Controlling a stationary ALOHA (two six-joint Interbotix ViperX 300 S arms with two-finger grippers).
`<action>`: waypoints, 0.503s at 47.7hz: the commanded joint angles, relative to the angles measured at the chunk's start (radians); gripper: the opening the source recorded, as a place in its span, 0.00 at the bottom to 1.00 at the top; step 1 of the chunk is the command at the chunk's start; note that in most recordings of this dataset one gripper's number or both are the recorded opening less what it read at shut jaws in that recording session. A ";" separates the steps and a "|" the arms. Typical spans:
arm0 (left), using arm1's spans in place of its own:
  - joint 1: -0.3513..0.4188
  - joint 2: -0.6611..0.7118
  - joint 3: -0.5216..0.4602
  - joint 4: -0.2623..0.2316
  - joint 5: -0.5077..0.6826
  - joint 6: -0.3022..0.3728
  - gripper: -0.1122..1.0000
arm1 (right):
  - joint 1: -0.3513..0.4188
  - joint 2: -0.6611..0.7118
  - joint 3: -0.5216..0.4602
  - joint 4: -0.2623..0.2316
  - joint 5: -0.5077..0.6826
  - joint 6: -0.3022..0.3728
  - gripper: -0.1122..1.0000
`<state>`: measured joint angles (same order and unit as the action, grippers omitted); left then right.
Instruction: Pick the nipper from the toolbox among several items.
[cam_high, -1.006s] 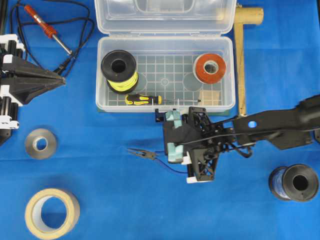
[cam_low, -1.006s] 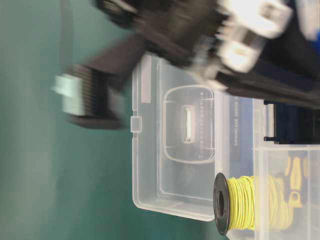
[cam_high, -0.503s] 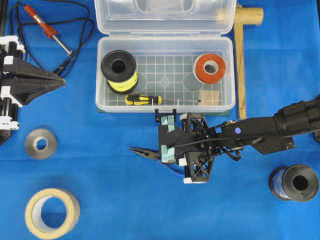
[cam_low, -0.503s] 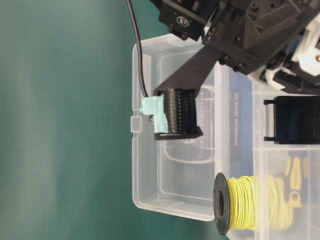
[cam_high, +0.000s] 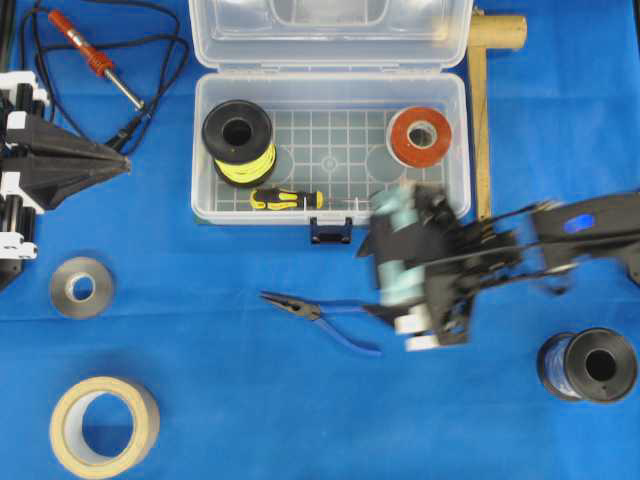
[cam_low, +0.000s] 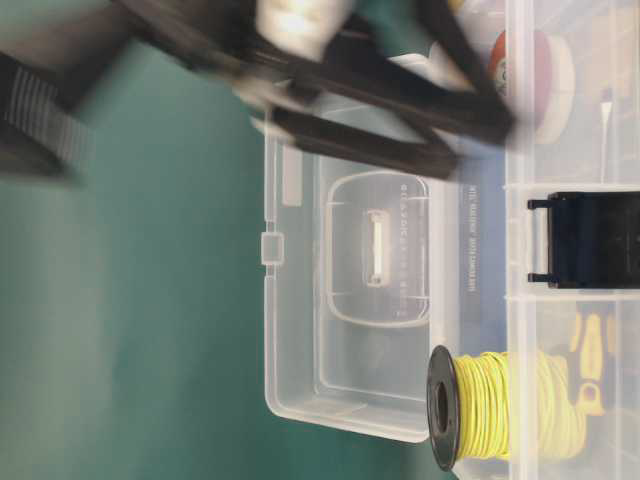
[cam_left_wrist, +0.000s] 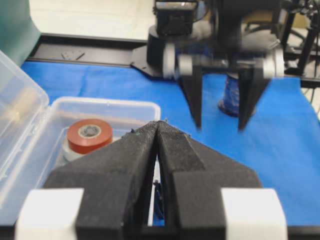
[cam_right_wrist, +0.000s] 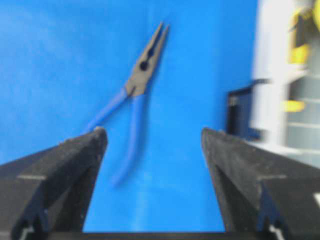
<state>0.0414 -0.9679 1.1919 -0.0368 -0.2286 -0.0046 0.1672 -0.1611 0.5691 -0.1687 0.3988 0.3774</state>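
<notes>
A soldering iron (cam_high: 92, 58) lies top left; two tape rolls (cam_high: 82, 287) (one grey, one tan) sit lower left.

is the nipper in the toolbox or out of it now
Out. The nipper lies flat on the blue cloth in front of the toolbox, free of the open right gripper.

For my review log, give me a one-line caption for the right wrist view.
Open right gripper above the blue-handled nipper lying free on the blue cloth, toolbox at right.

Bright even light, faint shadows; right hand (cam_high: 400, 262) motion-blurred in every view; left wrist foreground soft.
</notes>
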 joint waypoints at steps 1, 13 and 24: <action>0.002 0.002 -0.009 -0.002 -0.005 -0.003 0.10 | -0.012 -0.121 0.029 -0.037 0.000 0.005 0.79; -0.009 0.002 -0.009 -0.002 -0.005 -0.003 0.10 | -0.066 -0.439 0.264 -0.058 -0.081 0.005 0.79; -0.025 0.000 -0.006 -0.002 -0.005 -0.002 0.10 | -0.110 -0.695 0.480 -0.055 -0.198 0.006 0.79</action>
<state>0.0230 -0.9710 1.1934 -0.0368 -0.2286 -0.0061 0.0721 -0.8007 1.0109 -0.2240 0.2347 0.3804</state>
